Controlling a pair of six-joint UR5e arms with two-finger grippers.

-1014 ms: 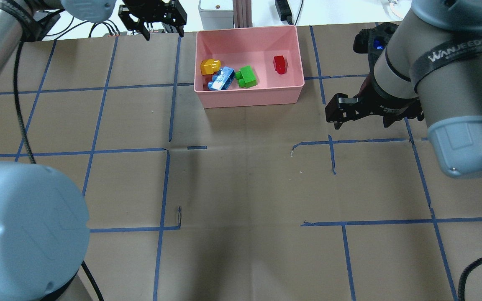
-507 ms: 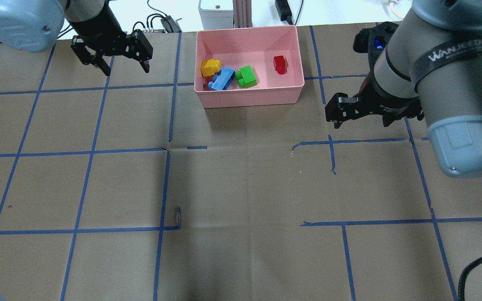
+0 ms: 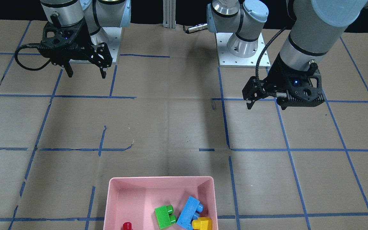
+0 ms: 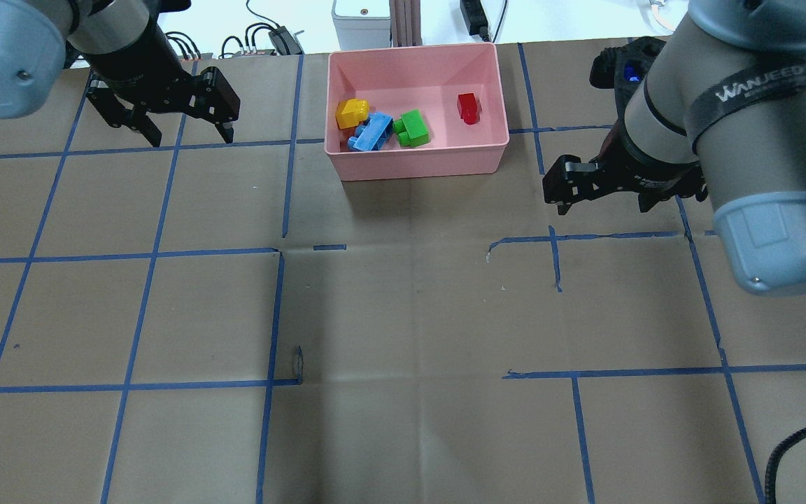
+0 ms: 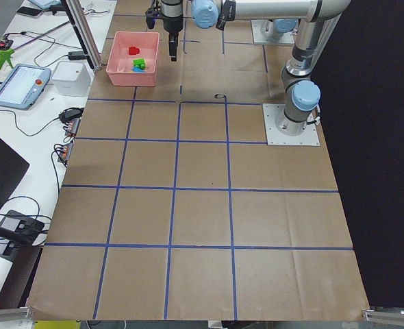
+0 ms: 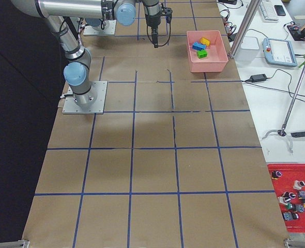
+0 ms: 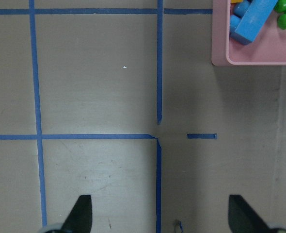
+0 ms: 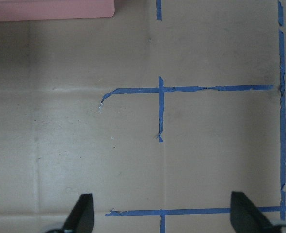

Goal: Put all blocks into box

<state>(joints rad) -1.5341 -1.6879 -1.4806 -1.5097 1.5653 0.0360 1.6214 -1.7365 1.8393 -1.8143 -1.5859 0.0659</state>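
The shallow rectangular pink plastic box (image 4: pixel 417 165) sits at the 12 o'clock edge of the brown paper-covered table (image 4: pixel 403 315), seen from the overhead camera, and all four studded plastic bricks lie on its floor. Taking the box's centre as the dial (overhead view throughout), the yellow two-stud brick (image 4: pixel 351 112) is at 9 o'clock. The longer light-blue three-stud brick (image 4: pixel 371 132) lies slanted at 8 o'clock, close against the yellow one. The bright green two-stud brick (image 4: pixel 413 128) is at 6 o'clock, just beside the blue brick's upper end. The tiny red one-stud brick (image 4: pixel 468 108) lies alone at 3 o'clock, well apart from the other three.

The left arm's black two-finger gripper (image 4: pixel 189 136) hangs over the table at 9 o'clock of the box, clear of its wall. Its fingers are spread wide with nothing between them (the left wrist camera shows both tips far apart over bare paper and a crossing of blue tape lines (image 7: pixel 158 63)). A corner of the box, with the blue and green bricks, shows at that camera's 1 o'clock.

The right arm's black two-finger gripper (image 3: pixel 87 75) hangs at about 4 o'clock of the box, apart from it. It is also splayed and empty, its tips wide apart in the right wrist view, with a strip of the box's pink wall at that view's 11 o'clock.
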